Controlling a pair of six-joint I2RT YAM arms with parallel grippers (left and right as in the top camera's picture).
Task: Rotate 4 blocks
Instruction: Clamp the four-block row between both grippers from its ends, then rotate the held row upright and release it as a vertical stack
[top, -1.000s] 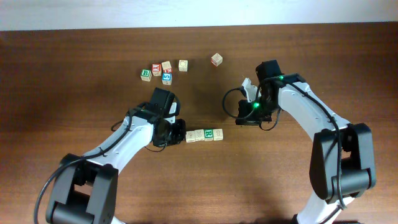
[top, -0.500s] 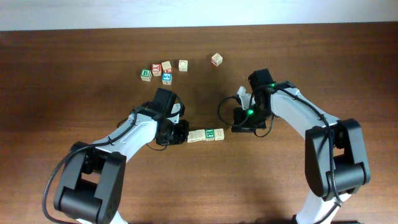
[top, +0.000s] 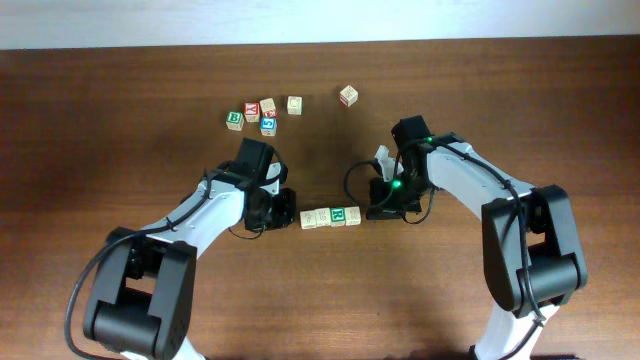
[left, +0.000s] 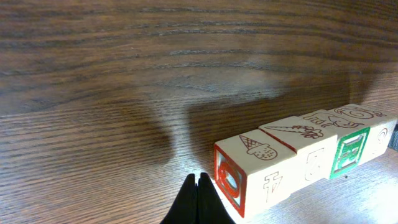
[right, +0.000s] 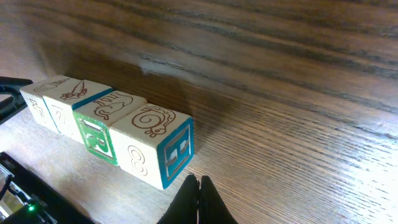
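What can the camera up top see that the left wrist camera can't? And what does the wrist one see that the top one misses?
Only overhead: the right gripper's body and the other cubes farther up the table. Only left wrist: the row's red-framed end face, plus the ice-cream and carrot drawings on top. Both: the four blocks in a row, the green letter face, and the shut left gripper.

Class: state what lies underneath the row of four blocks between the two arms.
The row of blocks rests directly on the wooden table; their bottom faces are hidden.
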